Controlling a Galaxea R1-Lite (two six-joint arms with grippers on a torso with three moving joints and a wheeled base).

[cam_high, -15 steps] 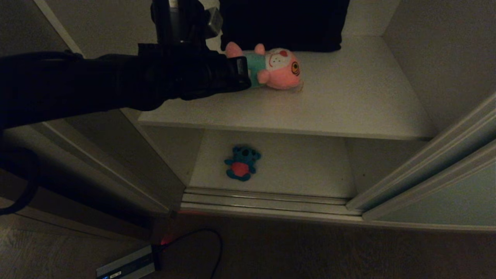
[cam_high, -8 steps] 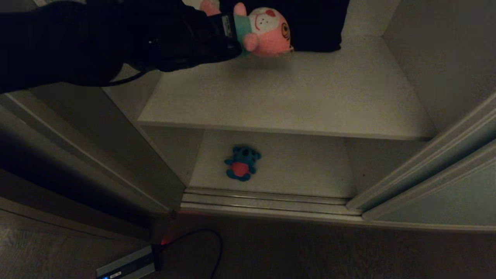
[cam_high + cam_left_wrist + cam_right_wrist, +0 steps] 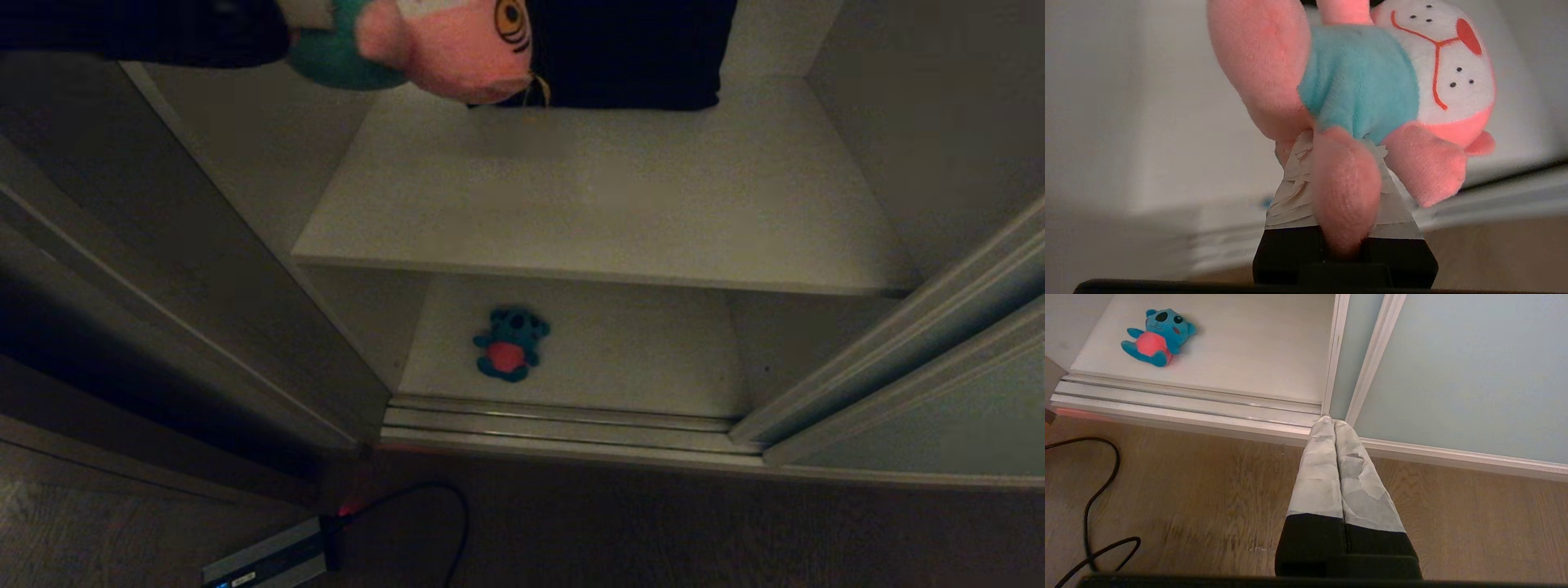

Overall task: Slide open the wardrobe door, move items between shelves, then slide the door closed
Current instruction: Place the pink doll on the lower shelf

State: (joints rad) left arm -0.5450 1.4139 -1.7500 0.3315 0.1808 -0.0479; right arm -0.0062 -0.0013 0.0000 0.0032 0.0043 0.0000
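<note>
Head view: the left claw (clamped on a leg) holds the pink toy up near the camera, left of the upper shelf; the lower shelf lies nearer, below.

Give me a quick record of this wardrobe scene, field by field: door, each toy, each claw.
door: sliding wardrobe door slid aside, wardrobe open
pink toy: pink plush toy held in the air above the upper shelf, in front of the black cushion
blue toy: teal-blue plush toy lying on the lower shelf
left claw: left claw shut on the pink plush toy's leg
right claw: right claw shut, empty, low over the wooden floor by the door track
</note>
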